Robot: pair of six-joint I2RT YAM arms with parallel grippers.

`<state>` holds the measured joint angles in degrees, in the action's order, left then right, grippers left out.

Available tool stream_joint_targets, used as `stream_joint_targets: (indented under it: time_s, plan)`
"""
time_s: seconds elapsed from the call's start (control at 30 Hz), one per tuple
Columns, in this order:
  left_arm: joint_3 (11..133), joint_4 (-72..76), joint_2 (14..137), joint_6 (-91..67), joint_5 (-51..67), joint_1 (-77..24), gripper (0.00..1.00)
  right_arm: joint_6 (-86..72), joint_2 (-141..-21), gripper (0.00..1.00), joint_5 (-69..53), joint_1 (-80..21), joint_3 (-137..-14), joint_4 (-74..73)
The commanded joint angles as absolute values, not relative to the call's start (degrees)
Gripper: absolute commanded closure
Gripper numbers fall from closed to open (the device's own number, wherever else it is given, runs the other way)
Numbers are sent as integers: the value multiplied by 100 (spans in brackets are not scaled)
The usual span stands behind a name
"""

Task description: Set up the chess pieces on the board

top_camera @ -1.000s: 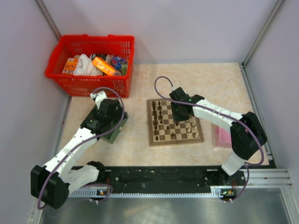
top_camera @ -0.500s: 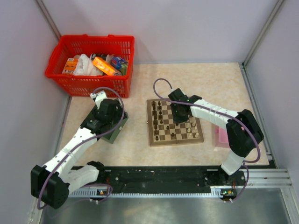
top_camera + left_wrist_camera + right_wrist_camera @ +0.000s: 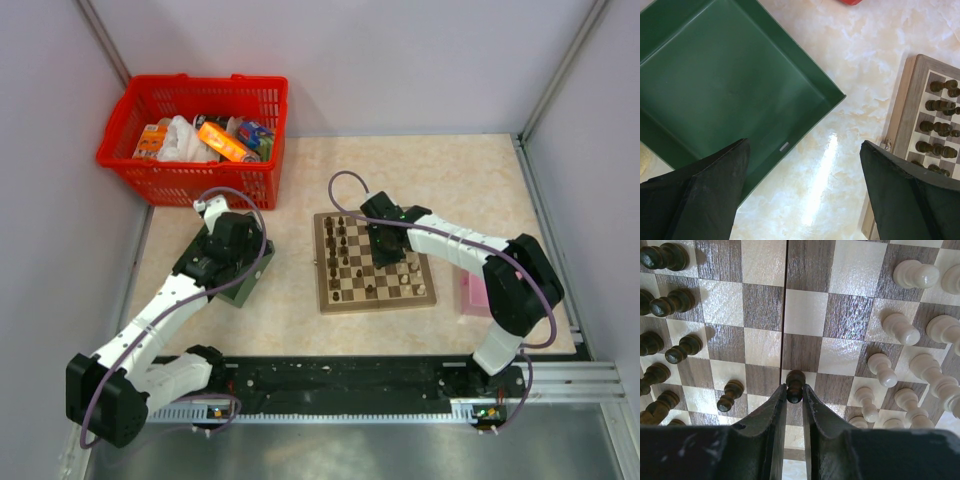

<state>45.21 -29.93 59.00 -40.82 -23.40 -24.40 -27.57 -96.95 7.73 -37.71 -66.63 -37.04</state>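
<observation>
Gripping anything with the right gripper (image 3: 794,389), Sam?

Yes, Jo. Its jaws are pinched nearly together around the head of one dark piece (image 3: 795,380). It sits low over the middle of the board (image 3: 805,312), beside the centre seam.

And round about it?

On one side of my wrist view, the other dark chess pieces (image 3: 670,305) stand bunched in roughly two files. A lone dark pawn (image 3: 731,395) stands apart from them, just beside my fingers. On the other side, the pale pieces (image 3: 900,327) crowd together less tidily. Most of the squares between the two sets are bare.

How far along are you?

Well on, I judge. From above, nearly every piece seems to be on the board already, dark along one edge and pale along the opposite one. What I think is left is to seat the held one, bring in the lone pawn and straighten the pale ranks. Whether each piece stands on its proper square is too small for me to tell.

And the other arm?

My left gripper (image 3: 805,185) hangs spread wide with nothing in it, above the corner of a green tray (image 3: 715,85). A strip of table (image 3: 840,50) lies between the tray and the board. No pieces show in the part of the tray I can see. Farther off are a red basket (image 3: 200,82) of packets and a pink box (image 3: 472,295).
</observation>
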Motion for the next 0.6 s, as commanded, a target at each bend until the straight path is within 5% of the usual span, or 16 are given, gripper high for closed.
stream_joint_targets:
  time_s: [0.0,0.57]
  plan:
    - [4500,-2786,5792,-4131,-2364,-2408,4,-2672,-9572,83,765,-3762,-6785,-3630]
    - [4430,-2795,5687,-4183,-2417,-2417,4,-2610,-9668,85,765,-4509,-7664,-3806]
